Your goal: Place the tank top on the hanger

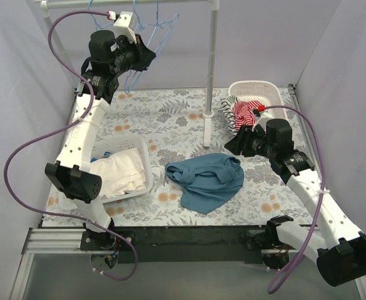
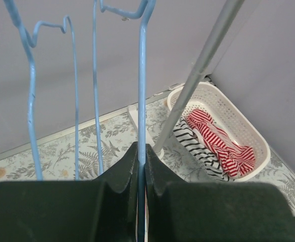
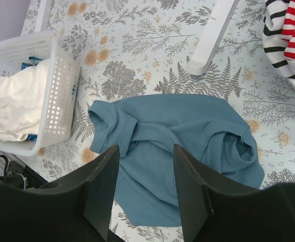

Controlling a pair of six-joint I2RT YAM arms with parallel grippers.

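Observation:
The teal-blue tank top [image 1: 207, 179] lies crumpled on the floral table, mid front; it also shows in the right wrist view [image 3: 177, 146]. My right gripper [image 3: 146, 156] is open and empty, hovering above the top, and sits to its right in the top view [image 1: 236, 142]. My left gripper [image 1: 147, 57] is raised at the rail, back left, shut on the wire of a light-blue hanger [image 2: 141, 91]. Other identical hangers [image 2: 31, 91] hang beside it.
A white basket [image 1: 127, 167] with white cloth stands front left. A white basket [image 1: 264, 97] with the red-and-white striped garment [image 2: 218, 143] stands back right. The rack's upright pole [image 1: 212, 69] and foot stand mid back. Grey walls close in the sides.

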